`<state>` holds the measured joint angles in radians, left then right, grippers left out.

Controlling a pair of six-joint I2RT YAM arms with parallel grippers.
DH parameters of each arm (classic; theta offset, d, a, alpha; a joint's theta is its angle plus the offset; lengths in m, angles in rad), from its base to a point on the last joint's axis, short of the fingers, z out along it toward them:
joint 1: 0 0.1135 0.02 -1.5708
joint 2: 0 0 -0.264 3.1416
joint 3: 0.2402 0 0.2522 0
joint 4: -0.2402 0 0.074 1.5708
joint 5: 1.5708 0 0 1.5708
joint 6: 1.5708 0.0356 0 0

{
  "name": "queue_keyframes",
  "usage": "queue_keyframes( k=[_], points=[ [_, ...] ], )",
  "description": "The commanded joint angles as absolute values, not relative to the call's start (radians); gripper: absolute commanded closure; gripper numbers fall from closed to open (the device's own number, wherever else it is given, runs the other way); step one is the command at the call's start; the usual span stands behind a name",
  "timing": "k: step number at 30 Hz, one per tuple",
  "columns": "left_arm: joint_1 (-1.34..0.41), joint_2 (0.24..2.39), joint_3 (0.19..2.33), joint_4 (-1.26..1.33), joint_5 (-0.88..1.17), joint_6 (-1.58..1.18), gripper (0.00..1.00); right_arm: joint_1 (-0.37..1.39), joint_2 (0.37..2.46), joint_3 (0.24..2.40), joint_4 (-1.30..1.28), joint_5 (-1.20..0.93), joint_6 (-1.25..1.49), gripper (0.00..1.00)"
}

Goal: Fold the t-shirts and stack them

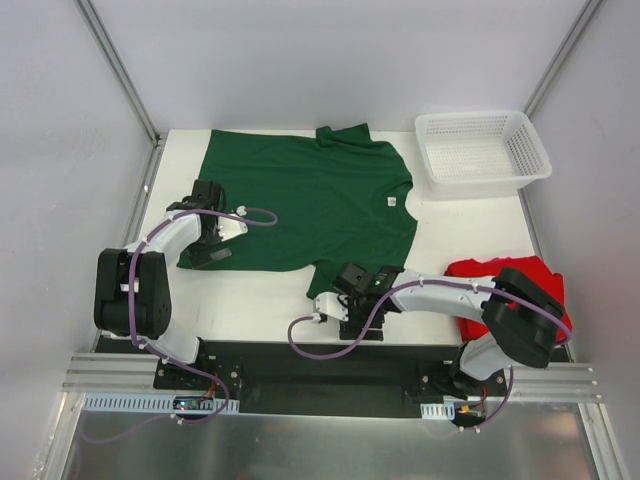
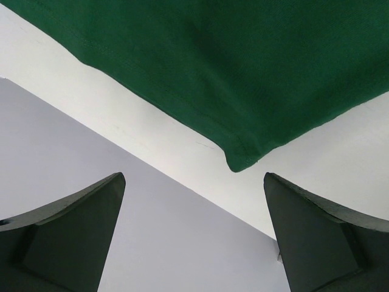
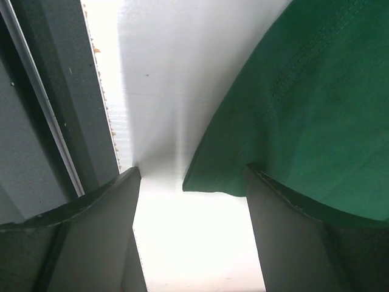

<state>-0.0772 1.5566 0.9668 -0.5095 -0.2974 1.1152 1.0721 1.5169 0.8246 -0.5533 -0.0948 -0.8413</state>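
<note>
**Both jaws open at green shirt's near edge**

Left arm (image 1: pixel 165 235): left jaws at their widest, holding nothing. Left wrist view shows dark, smooth fingers (image 2: pixel 73 237) either side of a stitched hem corner, not touching it. Right arm (image 1: pixel 440 290): right jaws well parted, nothing gripped. Right wrist view shows a cloth corner in the gap, at the right-hand finger (image 3: pixel 292 243); contact unclear. Red t-shirt (image 1: pixel 470 268) is crumpled at lower right of the top view, partly hidden by the right arm. Green t-shirt (image 1: pixel 300 200) lies flat mid-frame on the white surface (image 1: pixel 250 305), neck towards the right. White mesh basket (image 1: pixel 530 150) sits upper right, apart from the shirts. Bare strip along the surface's near edge.
</note>
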Motion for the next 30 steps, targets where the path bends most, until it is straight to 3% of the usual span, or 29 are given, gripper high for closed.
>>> queue_keyframes(
  k=[1, 17, 23, 30],
  points=[
    [-0.078, 1.537, 0.966, -0.531, -0.308, 1.115, 0.01, 1.068, 1.545, 0.862, -0.563, -0.117, -0.83, 0.28],
    [-0.068, 1.364, 0.798, -0.709, -0.209, 1.215, 0.01, 1.069, 1.569, 0.879, -0.601, -0.137, -0.824, 0.31],
    [-0.035, 1.44, 0.818, -0.696, -0.192, 1.258, 0.02, 1.069, 1.568, 0.903, -0.624, -0.147, -0.812, 0.32],
    [0.034, 1.604, 0.983, -0.69, -0.184, 1.212, 0.05, 1.069, 1.562, 0.916, -0.637, -0.149, -0.81, 0.33]
  ],
)
